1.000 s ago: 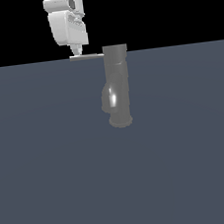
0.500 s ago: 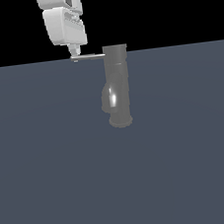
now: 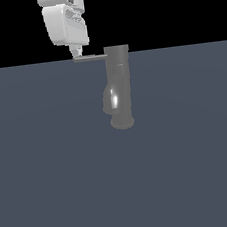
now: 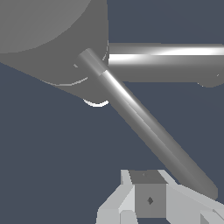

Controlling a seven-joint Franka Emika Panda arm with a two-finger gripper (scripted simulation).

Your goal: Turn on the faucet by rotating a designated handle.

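The faucet (image 3: 119, 87) stands upright on the flat grey surface (image 3: 53, 183), its spout bulge on the exterior view's left side near the base. From its cap the handle (image 3: 89, 58) sticks out level toward the exterior view's left — a thin straight lever. My gripper (image 3: 76, 53) hangs just above the lever's far tip, its fingertip at or just short of the metal. In the wrist view the handle (image 4: 144, 127) runs diagonally from the cap to my fingers (image 4: 151, 199) — whether they are spread or pressed together, I cannot tell.
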